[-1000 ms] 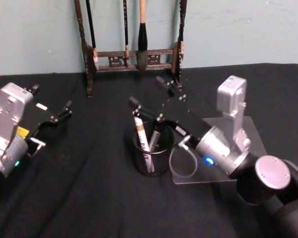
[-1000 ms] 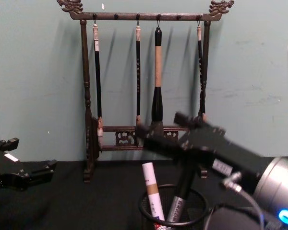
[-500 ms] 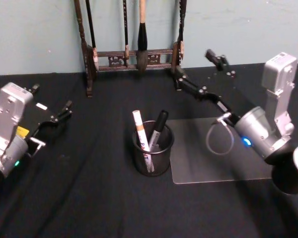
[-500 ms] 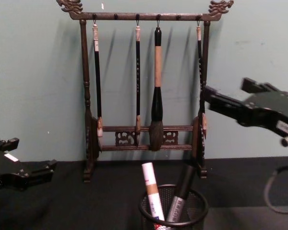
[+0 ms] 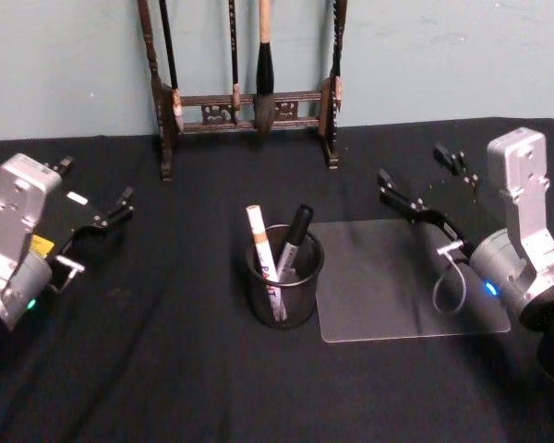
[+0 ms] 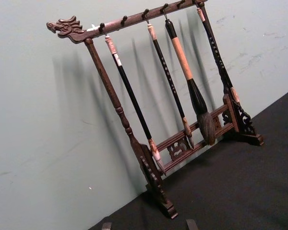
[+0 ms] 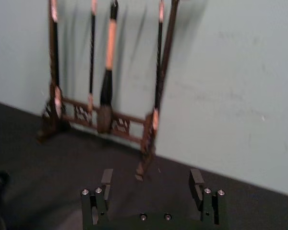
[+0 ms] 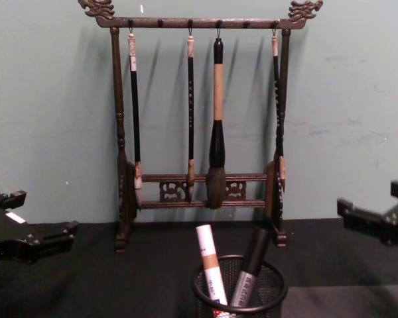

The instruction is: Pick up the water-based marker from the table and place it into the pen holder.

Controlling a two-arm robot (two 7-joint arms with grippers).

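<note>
So from how things lie, the drop-off looks done: there are two markers standing in the pen holder [image 5: 285, 279], a black mesh cup in the middle of the black table [image 5: 166, 369], and nothing is lying loose on the cloth that I can see. One is a white marker [image 5: 261, 247] with a tan band, leaning toward the robot's left, and the other is a dark grey marker [image 5: 294, 238] with a black cap leaning the other way, both poking out over the rim. Can't say for sure which one is "the" water-based marker, my guess is the dark one. The right gripper [image 5: 423, 189] is up in the air over the far edge of a clear plastic sheet [image 5: 397, 295], well apart from the cup, fingers spread wide and holding nothing; you can see the gap between the two fingers plainly in the right wrist view [image 7: 153, 184]. The left gripper [image 5: 111, 214] is parked off at the left side of the table, also spread and empty, touching nothing. Behind it all stands the wooden brush rack [image 8: 202, 126] with hanging brushes, not part of the job. Next move, I'd reckon, is just pulling the right arm back to rest and keeping clear of the cup so it doesn't get tipped.
</note>
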